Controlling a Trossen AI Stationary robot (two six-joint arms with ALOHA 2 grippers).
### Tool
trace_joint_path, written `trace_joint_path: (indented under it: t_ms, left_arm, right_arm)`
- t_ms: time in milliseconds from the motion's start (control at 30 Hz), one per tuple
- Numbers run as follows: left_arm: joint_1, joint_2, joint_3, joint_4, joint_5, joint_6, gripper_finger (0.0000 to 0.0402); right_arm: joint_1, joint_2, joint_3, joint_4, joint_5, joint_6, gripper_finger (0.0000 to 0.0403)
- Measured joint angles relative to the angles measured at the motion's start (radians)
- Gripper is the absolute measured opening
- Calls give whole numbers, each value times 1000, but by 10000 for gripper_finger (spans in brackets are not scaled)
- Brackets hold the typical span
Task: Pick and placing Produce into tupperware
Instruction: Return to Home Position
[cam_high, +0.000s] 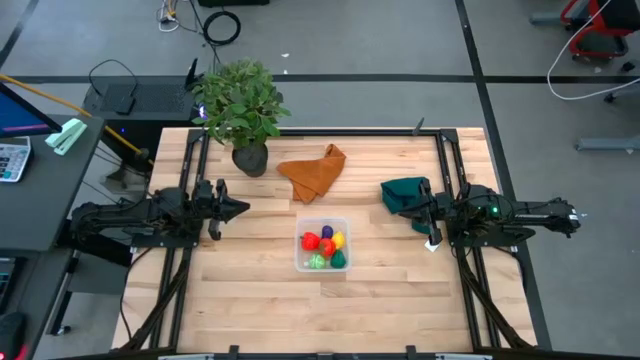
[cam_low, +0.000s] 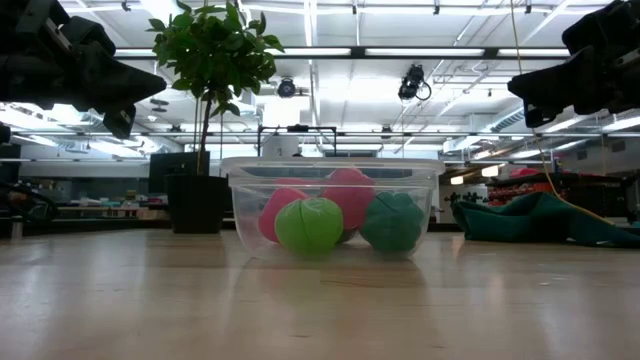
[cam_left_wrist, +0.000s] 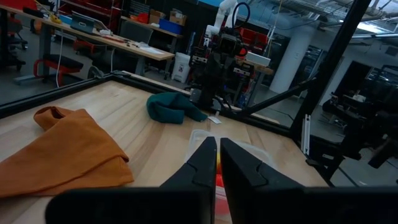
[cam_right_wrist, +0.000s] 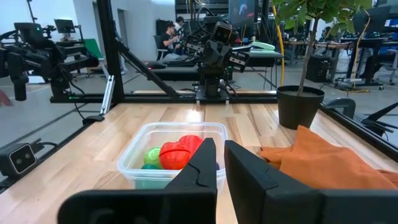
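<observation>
The tupperware (cam_high: 305, 224) sits open side up near the middle of the tabletop (cam_high: 250, 300), its sides square with the table edges. The produce (cam_high: 325, 247) is piled inside. Bare wood lies all round it. The left gripper (cam_high: 240, 209) hangs near the left edge and the right gripper (cam_high: 408, 211) near the right edge. Both have their fingers together and hold nothing.

1. No text, label, brand, number or sign could be read in any view.
2. The calculator (cam_high: 12, 158), on the desk left of the worktop (cam_high: 250, 300), showed rows of keys, but they were too small to read.
3. The screen (cam_right_wrist: 244, 11), in the room beyond the worktop's far edge, showed only blurred shapes.
4. The tupperware (cam_low: 330, 170), at the worktop's middle, carried no lettering that could be made out on its clear walls.
</observation>
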Motion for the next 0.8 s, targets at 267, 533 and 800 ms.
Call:
trace_joint_path:
  t_ms: [267, 533, 800]
  left_arm:
    - [0, 0, 0, 0, 0, 135, 36]
    - [0, 0, 0, 0, 0, 179, 25]
    - [0, 0, 0, 0, 0, 183, 30]
  right_arm:
    - [0, 0, 0, 0, 0, 0, 1]
    - [0, 0, 0, 0, 0, 0, 1]
    - [0, 0, 0, 0, 0, 1, 1]
